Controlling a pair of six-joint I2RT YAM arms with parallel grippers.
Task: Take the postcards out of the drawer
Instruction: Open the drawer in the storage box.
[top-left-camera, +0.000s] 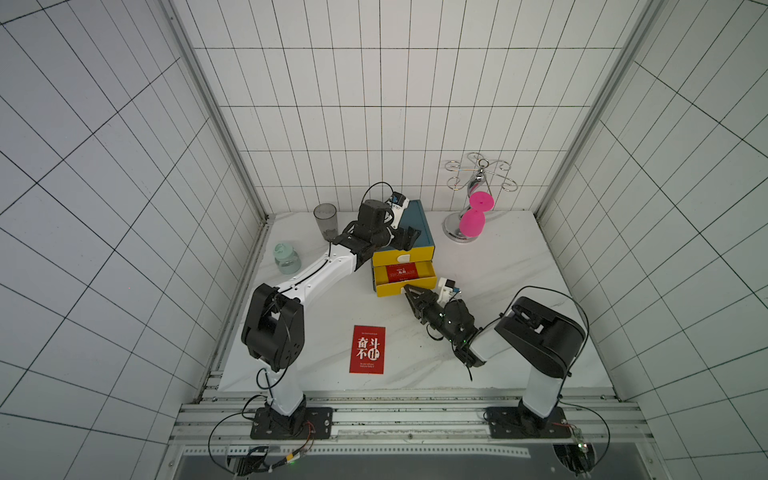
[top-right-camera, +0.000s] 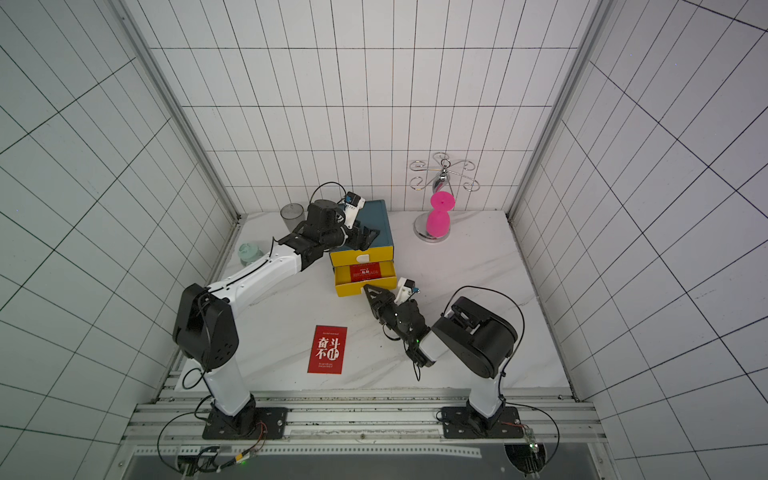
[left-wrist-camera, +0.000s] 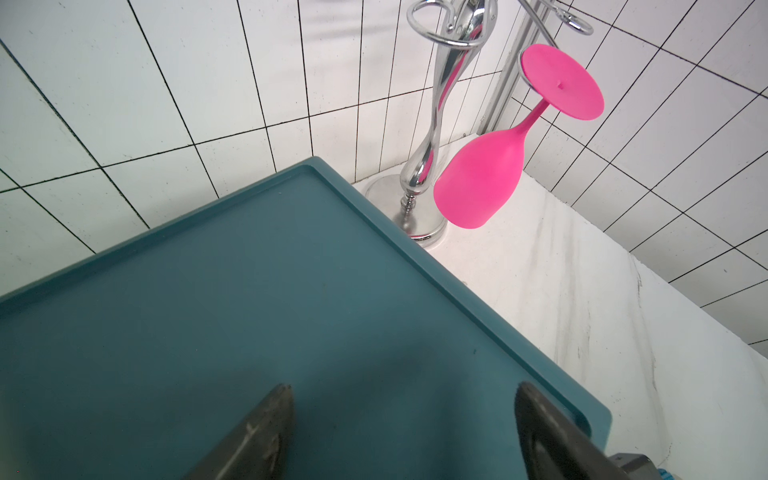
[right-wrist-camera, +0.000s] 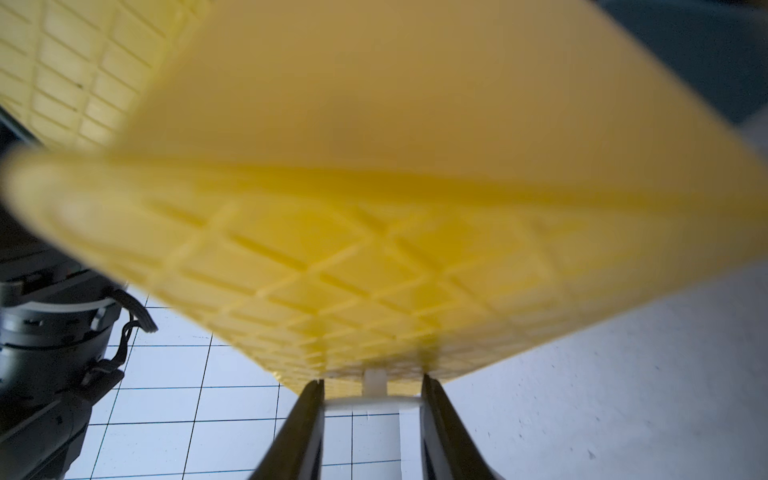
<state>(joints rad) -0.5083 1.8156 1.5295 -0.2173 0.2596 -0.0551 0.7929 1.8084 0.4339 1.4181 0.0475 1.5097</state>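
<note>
A small cabinet with a teal top (left-wrist-camera: 257, 291) and yellow drawers stands at the back of the table. Its lower drawer (top-left-camera: 388, 289) is pulled out, and one red postcard (top-left-camera: 401, 272) (top-right-camera: 365, 272) lies inside it. A second red postcard (top-left-camera: 367, 349) (top-right-camera: 328, 349) lies flat on the table near the front. My right gripper (top-left-camera: 407, 289) (right-wrist-camera: 372, 382) is at the drawer front, shut on its white handle (right-wrist-camera: 374, 401). The left gripper (top-left-camera: 409, 239) (left-wrist-camera: 403, 388) rests open over the cabinet top, holding nothing.
A grey tumbler (top-left-camera: 325, 220) and a mint-lidded jar (top-left-camera: 286, 257) stand at the back left. At the back right, a chrome rack (top-left-camera: 457, 228) holds an upside-down pink glass (top-left-camera: 476, 216) (left-wrist-camera: 482, 178). Tiled walls enclose three sides.
</note>
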